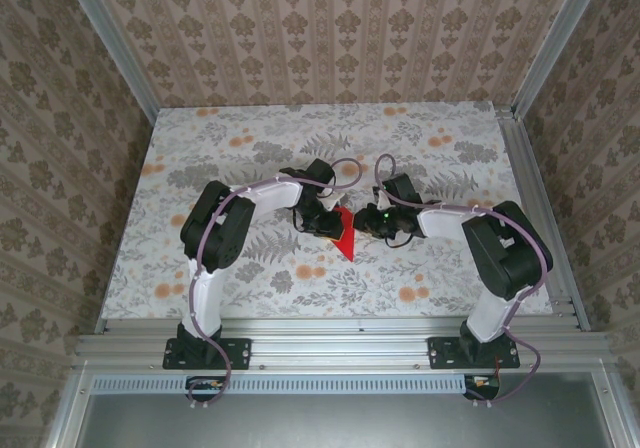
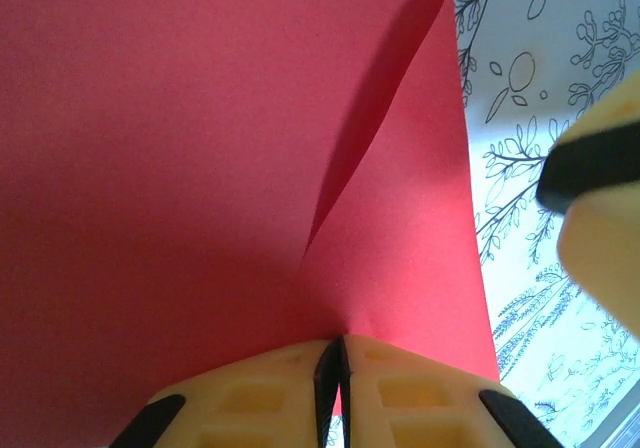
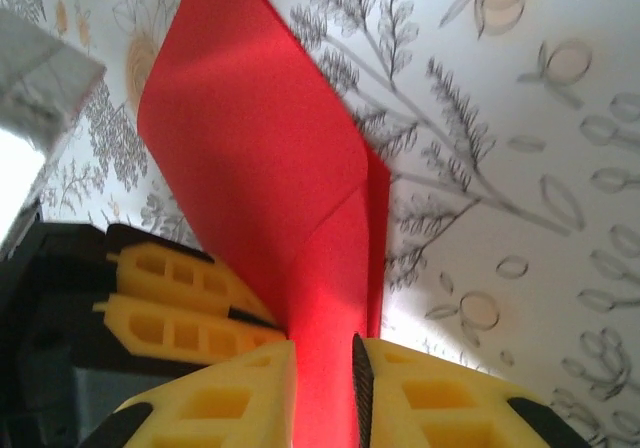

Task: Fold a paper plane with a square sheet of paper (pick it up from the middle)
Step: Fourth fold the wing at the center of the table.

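A: Item one, left gripper (image 2: 335, 353): we log it pinched shut on the red sheet (image 2: 180, 168), at a crease.
B: Item two, right gripper (image 3: 325, 353): jaws slightly parted, sheet passing between them.
A: Location: held between both claws, above the middle of the table (image 1: 250, 138).
B: Handling, we judge: light, limp, easily creased or torn. We take it near the fold, never by a loose corner.

Table (image 1: 250, 133) has a pale floral top, grey leaves and orange blooms. Walls (image 1: 330, 28) on three sides wear beige patterned wallpaper. Aluminium rail (image 1: 340, 349) runs along the near edge.
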You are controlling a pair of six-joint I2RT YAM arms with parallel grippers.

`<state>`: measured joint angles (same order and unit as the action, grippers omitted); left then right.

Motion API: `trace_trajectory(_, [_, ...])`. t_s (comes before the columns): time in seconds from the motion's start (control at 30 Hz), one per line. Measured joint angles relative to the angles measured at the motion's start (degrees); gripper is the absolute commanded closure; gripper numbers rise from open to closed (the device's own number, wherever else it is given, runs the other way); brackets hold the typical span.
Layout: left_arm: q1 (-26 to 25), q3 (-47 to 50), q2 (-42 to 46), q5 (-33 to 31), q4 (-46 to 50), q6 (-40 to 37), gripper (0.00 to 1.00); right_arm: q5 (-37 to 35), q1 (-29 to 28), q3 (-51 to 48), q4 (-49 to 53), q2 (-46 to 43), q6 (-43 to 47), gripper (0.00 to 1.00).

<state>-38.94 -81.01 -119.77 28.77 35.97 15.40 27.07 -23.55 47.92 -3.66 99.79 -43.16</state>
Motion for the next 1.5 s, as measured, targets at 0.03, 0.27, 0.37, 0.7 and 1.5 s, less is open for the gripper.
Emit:
trace_trajectory(0.03, [0.00,-0.02,0.00,0.13,0.02,0.02,0.83,0.24,-0.09,-0.37,-0.09,0.00,-0.31,0.70])
trace_trajectory(0.27, [0.02,-0.07,0.26,0.76,-0.04,1.51,0.82,1.31,-0.09,-1.09,-2.16,1.03,-0.76,0.68])
trace_trajectory(0.37, [0.02,-0.20,0.28,0.94,-0.02,2.08,0.81,2.14,-0.09,-1.07,-3.67,2.34,-1.01,0.67])
trace_trajectory(0.7, [0.02,-0.83,0.33,0.96,-0.66,3.67,0.81,3.72,0.09,-1.05,-5.90,3.80,-2.08,0.71])
trace_trajectory(1.5, [1.09,3.48,2.54,2.03,-4.61,5.44,0.87,4.68,0.07,-1.05,-6.86,4.15,-2.16,0.81])
